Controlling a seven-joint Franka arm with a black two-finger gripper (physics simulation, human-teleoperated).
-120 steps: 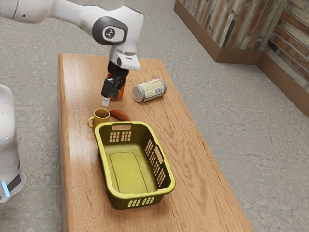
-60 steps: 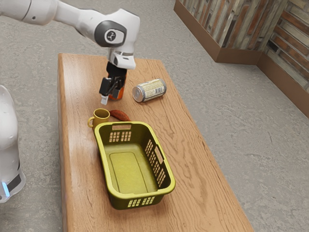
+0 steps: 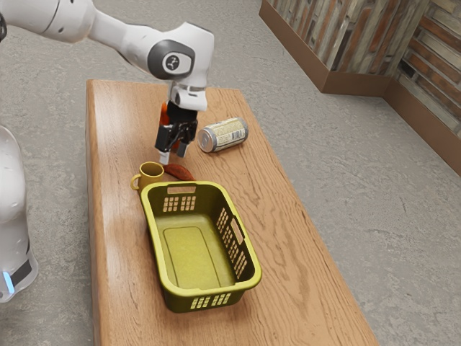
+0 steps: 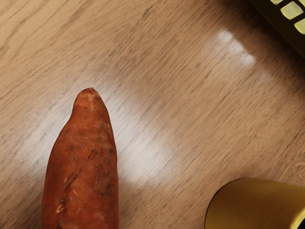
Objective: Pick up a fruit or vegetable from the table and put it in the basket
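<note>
Exterior view: end effector [image 3: 173,155] is near sweet potato [image 3: 180,173], fingers apart.

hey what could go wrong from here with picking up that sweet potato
The mug stands close beside the sweet potato, so the open hand might bump it on the way down. The basket is near the potato's other end, so a misplaced grasp could nudge its rim. And that end tapers, so a grip there might slip.
</note>
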